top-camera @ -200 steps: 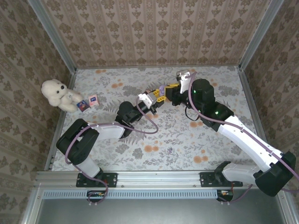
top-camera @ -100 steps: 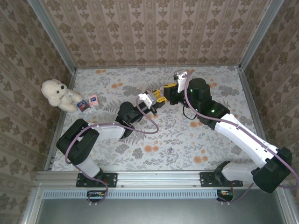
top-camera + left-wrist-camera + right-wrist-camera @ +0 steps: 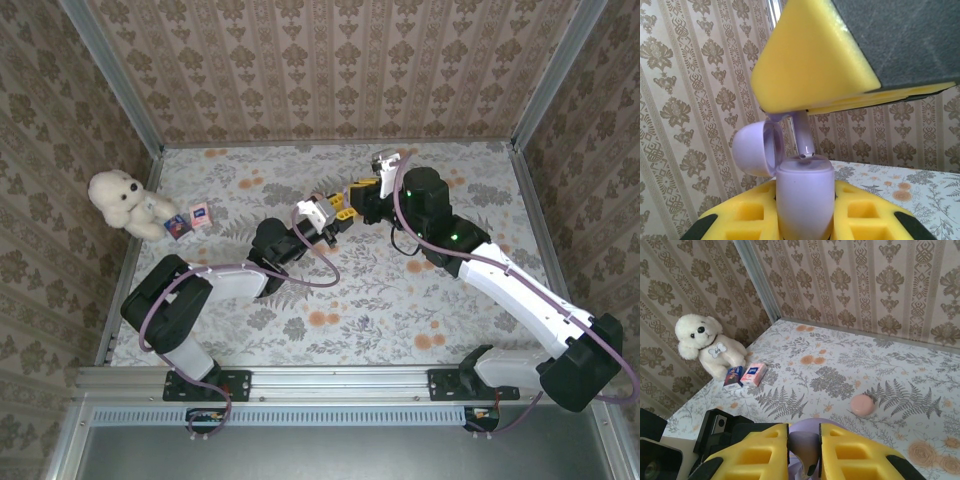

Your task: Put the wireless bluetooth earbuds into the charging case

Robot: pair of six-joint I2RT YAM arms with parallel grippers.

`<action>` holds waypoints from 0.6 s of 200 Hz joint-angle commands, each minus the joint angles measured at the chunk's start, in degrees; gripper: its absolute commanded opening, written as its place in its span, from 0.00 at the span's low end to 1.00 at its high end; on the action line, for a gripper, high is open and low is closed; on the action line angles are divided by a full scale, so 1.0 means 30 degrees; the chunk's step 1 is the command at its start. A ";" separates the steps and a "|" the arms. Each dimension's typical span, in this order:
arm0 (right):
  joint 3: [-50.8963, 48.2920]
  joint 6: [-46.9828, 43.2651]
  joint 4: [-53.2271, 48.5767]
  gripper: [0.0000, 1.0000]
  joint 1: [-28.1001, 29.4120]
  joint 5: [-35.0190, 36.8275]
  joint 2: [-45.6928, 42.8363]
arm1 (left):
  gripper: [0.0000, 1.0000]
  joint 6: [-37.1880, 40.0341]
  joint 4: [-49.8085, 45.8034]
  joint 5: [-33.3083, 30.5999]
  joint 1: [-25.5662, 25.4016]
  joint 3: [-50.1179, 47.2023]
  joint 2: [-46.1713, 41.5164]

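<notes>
Papered walls enclose the flowered table [image 3: 380,290], with a white teddy bear [image 3: 118,200] at its far left. Mid-table, the left gripper [image 3: 337,208] clamps the purple charging case [image 3: 805,200] (lid open). The right gripper [image 3: 360,190] pinches an earbud [image 3: 802,135], its stem at the case's mouth.

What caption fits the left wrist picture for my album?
Left end effector grips the open purple charging case as the right end effector holds an earbud at its opening.

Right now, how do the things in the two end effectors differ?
The left end effector grips the charging case, the right end effector an earbud. The case is stout with its lid open; the earbud is slim, its stem at the case's mouth. Both are lavender.
</notes>
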 commanded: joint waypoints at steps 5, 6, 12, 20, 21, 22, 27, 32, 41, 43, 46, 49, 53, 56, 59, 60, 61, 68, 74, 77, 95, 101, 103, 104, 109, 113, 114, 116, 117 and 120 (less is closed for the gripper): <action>-0.0377 0.0299 0.0139 0.19 -0.0150 -0.0207 -0.0583 | 0.00 -0.0334 0.0673 0.0169 -0.0159 0.0504 -0.0601; -0.0390 0.0307 0.0138 0.19 -0.0165 -0.0209 -0.0601 | 0.00 -0.0334 0.0666 0.0176 -0.0157 0.0506 -0.0586; -0.0412 0.0314 0.0110 0.19 -0.0156 -0.0225 -0.0629 | 0.00 -0.0334 0.0661 0.0156 -0.0159 0.0536 -0.0589; -0.0459 0.0314 0.0064 0.19 -0.0178 -0.0237 -0.0647 | 0.00 -0.0334 0.0660 0.0154 -0.0182 0.0551 -0.0575; -0.0461 0.0299 0.0057 0.19 -0.0179 -0.0239 -0.0648 | 0.00 -0.0334 0.0660 0.0169 -0.0168 0.0559 -0.0588; -0.0476 0.0292 0.0053 0.19 -0.0179 -0.0239 -0.0648 | 0.00 -0.0334 0.0659 0.0176 -0.0162 0.0563 -0.0580; -0.0498 0.0280 0.0022 0.19 -0.0180 -0.0234 -0.0648 | 0.00 -0.0334 0.0677 0.0182 -0.0163 0.0554 -0.0600; -0.0569 0.0285 0.0020 0.19 -0.0180 -0.0231 -0.0671 | 0.00 -0.0335 0.0666 0.0182 -0.0157 0.0594 -0.0577; -0.0651 0.0292 0.0046 0.19 -0.0209 -0.0212 -0.0677 | 0.00 -0.0334 0.0687 0.0176 -0.0167 0.0592 -0.0572; -0.0663 0.0279 0.0049 0.19 -0.0209 -0.0211 -0.0677 | 0.00 -0.0349 0.0673 0.0181 -0.0165 0.0602 -0.0572; -0.0689 0.0302 0.0049 0.19 -0.0238 -0.0196 -0.0677 | 0.00 -0.0361 0.0661 0.0183 -0.0156 0.0608 -0.0572; -0.0717 0.0313 0.0071 0.19 -0.0238 -0.0187 -0.0655 | 0.00 -0.0363 0.0681 0.0183 -0.0163 0.0608 -0.0583; -0.0747 0.0307 0.0078 0.19 -0.0238 -0.0200 -0.0648 | 0.00 -0.0363 0.0680 0.0183 -0.0181 0.0624 -0.0573; -0.0736 0.0291 0.0078 0.19 -0.0238 -0.0206 -0.0637 | 0.00 -0.0367 0.0665 0.0183 -0.0180 0.0625 -0.0612; -0.0764 0.0311 0.0079 0.19 -0.0264 -0.0210 -0.0621 | 0.00 -0.0364 0.0685 0.0183 -0.0169 0.0651 -0.0577; -0.0774 0.0313 0.0079 0.19 -0.0266 -0.0225 -0.0620 | 0.00 -0.0378 0.0672 0.0183 -0.0162 0.0653 -0.0604; -0.0765 0.0313 0.0079 0.19 -0.0267 -0.0218 -0.0619 | 0.00 -0.0385 0.0666 0.0183 -0.0159 0.0654 -0.0617; -0.0812 0.0313 0.0095 0.19 -0.0267 -0.0236 -0.0575 | 0.00 -0.0400 0.0669 0.0210 -0.0155 0.0629 -0.0627; -0.0836 0.0314 0.0097 0.19 -0.0280 -0.0243 -0.0534 | 0.00 -0.0419 0.0674 0.0235 -0.0177 0.0671 -0.0616; -0.0827 0.0303 0.0081 0.19 -0.0295 -0.0262 -0.0531 | 0.00 -0.0425 0.0672 0.0241 -0.0172 0.0664 -0.0603; -0.0814 0.0286 0.0053 0.19 -0.0297 -0.0455 -0.0444 | 0.00 -0.0451 0.0640 0.0271 -0.0156 0.0734 -0.0630; -0.0785 0.0215 0.0006 0.19 -0.0297 -0.0550 -0.0399 | 0.00 -0.0478 0.0632 0.0271 -0.0177 0.0742 -0.0614; -0.0763 0.0202 -0.0006 0.19 -0.0297 -0.0603 -0.0388 | 0.00 -0.0480 0.0652 0.0264 -0.0161 0.0742 -0.0612; -0.0759 0.0185 -0.0022 0.19 -0.0312 -0.0641 -0.0386 | 0.00 -0.0480 0.0641 0.0268 -0.0158 0.0742 -0.0606; -0.0705 0.0091 -0.0088 0.19 -0.0297 -0.0785 -0.0357 | 0.00 -0.0477 0.0630 0.0245 -0.0156 0.0731 -0.0630; -0.0671 0.0018 -0.0130 0.19 -0.0290 -0.0952 -0.0355 | 0.00 -0.0513 0.0630 0.0242 -0.0179 0.0727 -0.0619; -0.0669 0.0005 -0.0128 0.19 -0.0293 -0.0991 -0.0340 | 0.00 -0.0511 0.0630 0.0242 -0.0167 0.0735 -0.0625; -0.0646 -0.0041 -0.0149 0.19 -0.0296 -0.1058 -0.0329 | 0.00 -0.0495 0.0630 0.0242 -0.0158 0.0755 -0.0607; -0.0627 -0.0069 -0.0167 0.19 -0.0296 -0.1118 -0.0327 | 0.00 -0.0503 0.0630 0.0242 -0.0171 0.0749 -0.0604; -0.0637 -0.0115 -0.0198 0.19 -0.0297 -0.1232 -0.0326 | 0.00 -0.0531 0.0630 0.0242 -0.0157 0.0769 -0.0627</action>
